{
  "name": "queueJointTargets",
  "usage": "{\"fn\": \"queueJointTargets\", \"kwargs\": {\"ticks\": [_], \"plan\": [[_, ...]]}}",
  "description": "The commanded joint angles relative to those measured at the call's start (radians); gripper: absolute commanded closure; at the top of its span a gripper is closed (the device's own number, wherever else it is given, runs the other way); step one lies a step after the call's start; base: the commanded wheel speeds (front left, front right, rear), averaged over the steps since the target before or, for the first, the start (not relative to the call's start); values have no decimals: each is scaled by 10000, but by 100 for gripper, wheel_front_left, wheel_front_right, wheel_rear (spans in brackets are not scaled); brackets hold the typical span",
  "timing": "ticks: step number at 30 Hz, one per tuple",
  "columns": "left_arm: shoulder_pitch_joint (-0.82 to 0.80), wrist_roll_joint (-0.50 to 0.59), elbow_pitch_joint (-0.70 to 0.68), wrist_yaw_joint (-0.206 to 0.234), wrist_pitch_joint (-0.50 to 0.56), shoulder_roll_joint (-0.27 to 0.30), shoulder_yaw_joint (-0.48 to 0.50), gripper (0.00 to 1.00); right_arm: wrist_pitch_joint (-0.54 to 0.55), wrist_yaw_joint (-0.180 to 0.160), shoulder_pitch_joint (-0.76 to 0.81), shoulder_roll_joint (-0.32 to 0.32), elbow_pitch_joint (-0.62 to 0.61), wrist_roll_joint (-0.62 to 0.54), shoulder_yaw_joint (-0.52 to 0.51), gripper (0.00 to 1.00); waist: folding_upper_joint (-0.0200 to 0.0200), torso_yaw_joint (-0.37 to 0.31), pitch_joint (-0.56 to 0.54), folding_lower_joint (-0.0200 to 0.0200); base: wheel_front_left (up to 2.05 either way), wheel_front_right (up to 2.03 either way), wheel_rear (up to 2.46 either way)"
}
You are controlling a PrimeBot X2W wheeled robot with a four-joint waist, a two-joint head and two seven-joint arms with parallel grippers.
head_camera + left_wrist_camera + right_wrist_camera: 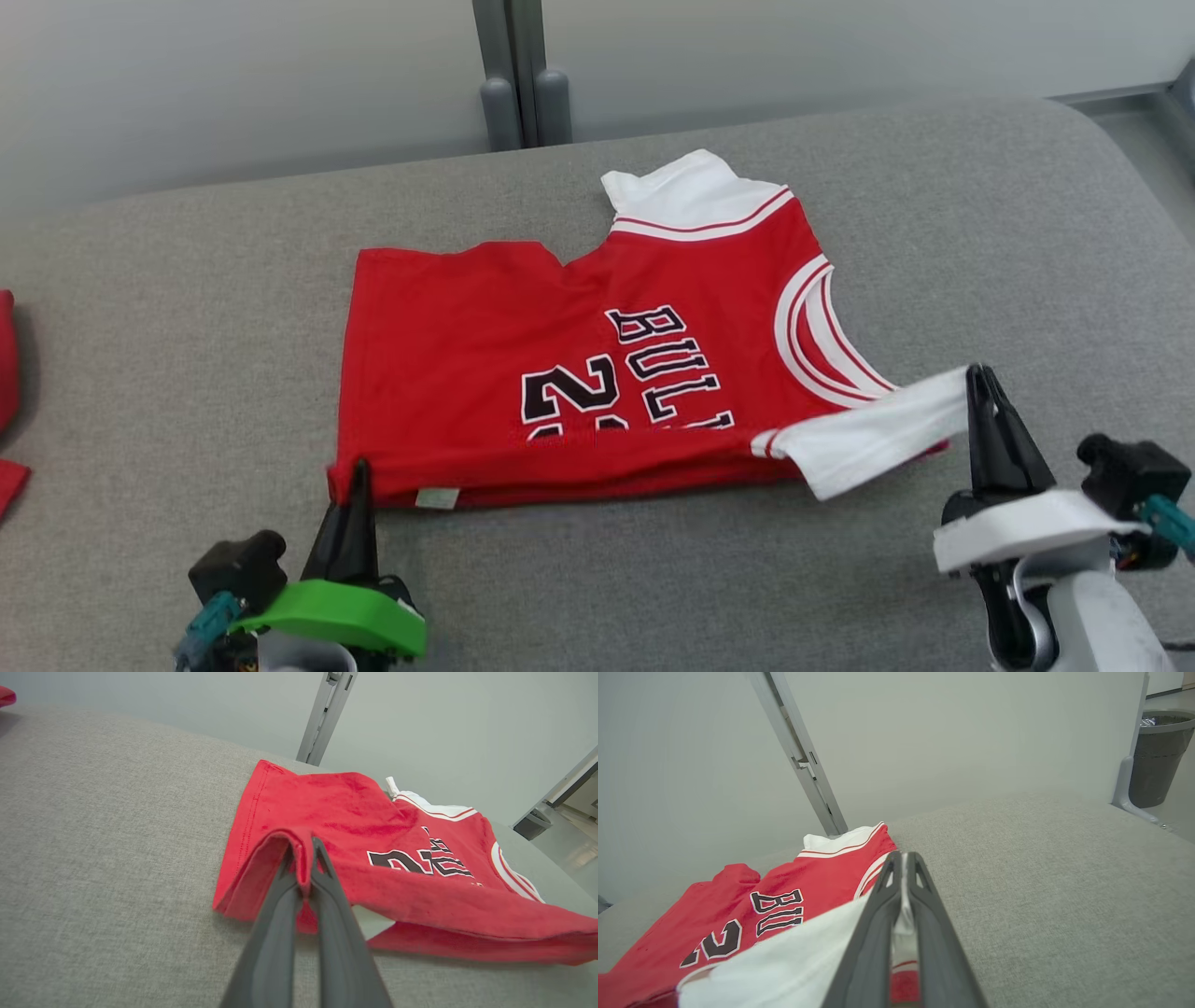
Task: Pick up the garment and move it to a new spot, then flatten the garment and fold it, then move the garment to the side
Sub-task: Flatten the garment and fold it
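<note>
Grey cushion — red jersey, left gripper pinching its hem, right gripper pinching its white sleeve.

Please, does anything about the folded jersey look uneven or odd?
Yes. The jersey is folded unevenly: its far edge steps, with one white sleeve sticking out past the rest. Nothing looks damaged.

A grey fabric-covered surface spreads before a pale wall with a grey upright post. Red cloth lies at its left edge (mostly cut off). A dark waste bin stands on the floor.
</note>
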Motion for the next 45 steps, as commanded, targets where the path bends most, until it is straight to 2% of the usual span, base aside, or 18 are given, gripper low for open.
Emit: {"fn": "queueJointTargets", "kwargs": {"ticks": [1, 10, 17, 18, 19, 20, 29, 38, 45], "plan": [[-352, -82, 83, 26, -3, 93, 47, 100, -20, -18, -367, -44, 116, 37, 18, 100, -1, -19, 398, 1, 0, 0, 0], [-1904, -292, 745, 26, -3, 538, -448, 100, -20, -18, -2375, -44, 916, -626, 117, 100, -1, 115, 1490, 1, 0, 0, 0], [-2569, -250, 1339, 26, -3, 761, -492, 100, -18, -18, -3239, -47, 1985, -1096, -155, 100, -1, 177, 1815, 1, 0, 0, 0], [-2613, -159, 1369, 26, -3, 746, -399, 69, -20, -18, -3317, -53, 2018, -1152, -248, 29, -1, 190, 1814, 1, 0, 0, 0], [-2614, -81, 1415, 26, -3, 684, -230, 10, -20, -18, -3358, -43, 2049, -1189, -325, 0, -1, 208, 1792, 1, 0, 0, 0], [-2584, 44, 1459, 26, -3, 643, -97, 0, -18, -18, -3358, -36, 2003, -1234, -355, 0, -1, 215, 1765, 1, 0, 0, 0], [-1332, 992, 1145, 25, -2, 112, 1166, 0, -18, -18, -2008, -39, 1375, -1865, -627, 0, -1, 188, 954, 1, 0, 0, 0], [197, 2321, 663, 25, -3, 12, 1230, 0, -18, -18, -423, -39, 1472, -1623, -559, 0, -1, 41, -131, 1, 0, 0, 0], [1060, 2399, 556, 52, -3, -1, 1184, 0, -18, -18, 479, -44, 1643, -1528, -498, 0, -1, -66, -696, 1, 0, 0, 0]]}}
